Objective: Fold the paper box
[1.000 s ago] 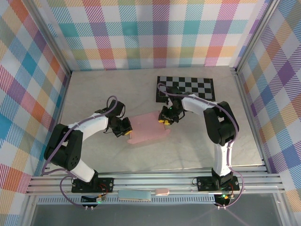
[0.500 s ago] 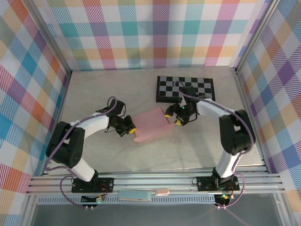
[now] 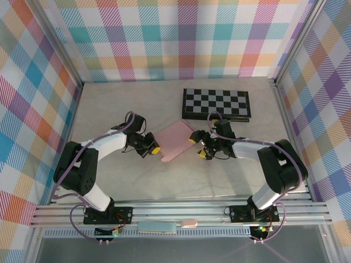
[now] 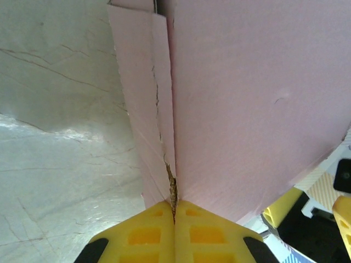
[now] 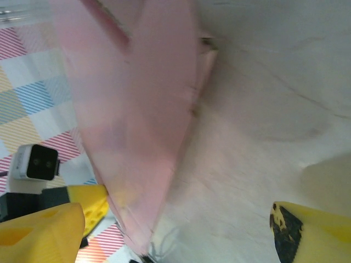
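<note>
Although the left gripper (image 3: 156, 149) is clenched on the left edge of the paper box (image 3: 178, 139), the right gripper (image 3: 198, 146) stands released just beside its right edge. The box sits mid-desk (image 3: 109, 115). A chequered board (image 3: 216, 104) lies close behind its far corner.

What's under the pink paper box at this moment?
Pale marbled table shows around the paper box, which the left tool pinches at one edge. The patch directly beneath the sheet is covered, so anything lying there cannot be seen.
</note>
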`<state>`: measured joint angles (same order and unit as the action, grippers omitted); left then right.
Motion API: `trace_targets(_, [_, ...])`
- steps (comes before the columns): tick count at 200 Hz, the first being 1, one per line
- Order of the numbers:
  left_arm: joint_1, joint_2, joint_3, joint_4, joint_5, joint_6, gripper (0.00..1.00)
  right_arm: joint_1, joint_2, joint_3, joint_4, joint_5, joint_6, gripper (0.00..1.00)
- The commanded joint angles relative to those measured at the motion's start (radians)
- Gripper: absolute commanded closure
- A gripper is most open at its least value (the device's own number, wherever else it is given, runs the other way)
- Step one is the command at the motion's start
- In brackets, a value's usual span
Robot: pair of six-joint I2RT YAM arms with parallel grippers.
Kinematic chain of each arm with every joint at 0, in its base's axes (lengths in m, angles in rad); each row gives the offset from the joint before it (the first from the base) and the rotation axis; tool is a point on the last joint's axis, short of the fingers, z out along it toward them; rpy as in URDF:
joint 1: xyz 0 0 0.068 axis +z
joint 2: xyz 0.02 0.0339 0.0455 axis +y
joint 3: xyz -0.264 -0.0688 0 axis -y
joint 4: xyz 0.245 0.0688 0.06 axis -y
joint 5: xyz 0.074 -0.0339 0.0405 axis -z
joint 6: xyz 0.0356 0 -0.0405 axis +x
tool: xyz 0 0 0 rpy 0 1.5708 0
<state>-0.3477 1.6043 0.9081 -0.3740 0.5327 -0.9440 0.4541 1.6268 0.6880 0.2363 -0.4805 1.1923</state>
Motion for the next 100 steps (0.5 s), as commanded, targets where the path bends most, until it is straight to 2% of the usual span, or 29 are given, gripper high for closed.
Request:
trace_targets(1, [0.012, 0.003, 0.026, -0.016, 0.048, -0.048, 1.00, 0.037, 0.076, -0.010, 0.291, 0.019, 0.125, 0.12])
trace_targets(53, [0.012, 0.004, 0.038, -0.002, 0.059, -0.071, 1.00, 0.071, 0.224, -0.035, 0.579, 0.106, 0.230, 0.16])
trace_targets(78, [0.013, 0.003, 0.032, 0.005, 0.070, -0.076, 1.00, 0.088, 0.289, -0.023, 0.677, 0.127, 0.280, 0.24])
trace_targets(94, [0.014, 0.004, 0.033, 0.012, 0.079, -0.076, 1.00, 0.101, 0.291, -0.012, 0.678, 0.152, 0.291, 0.30])
trace_targets(100, [0.016, 0.002, 0.035, 0.013, 0.082, -0.076, 0.93, 0.105, 0.283, -0.003, 0.652, 0.163, 0.290, 0.34])
